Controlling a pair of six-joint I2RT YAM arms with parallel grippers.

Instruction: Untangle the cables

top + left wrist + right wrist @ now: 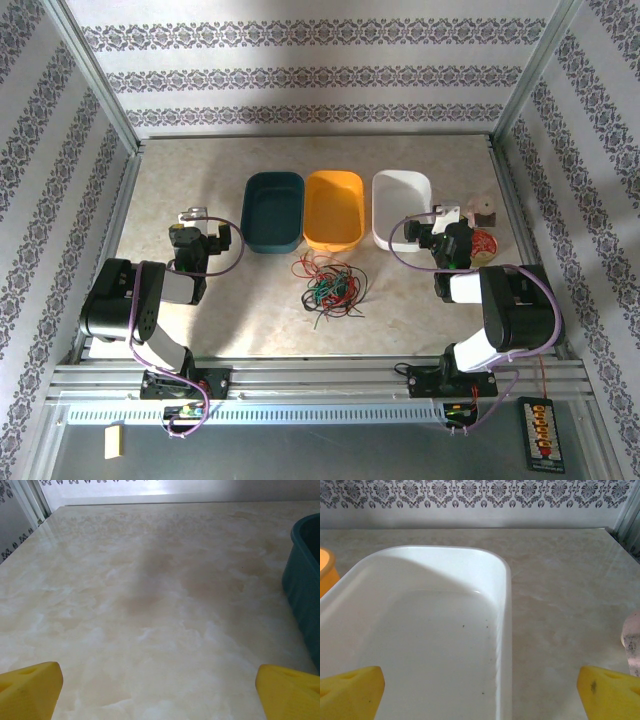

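Cables [330, 283], thin red, green and black wires in one tangled heap, lie on the beige marble-look tabletop [250, 310] just in front of the orange oval plastic tub [334, 208], with bare surface to left, right and near side. Left gripper [160, 692]: jaws spread wide, holding nothing, over open tabletop beside the dark teal plastic tub [305, 580]. Right gripper [480, 692]: jaws spread wide (likewise empty), above the near end of the white plastic tub [506, 605]. Both grippers stand well apart from the heap.
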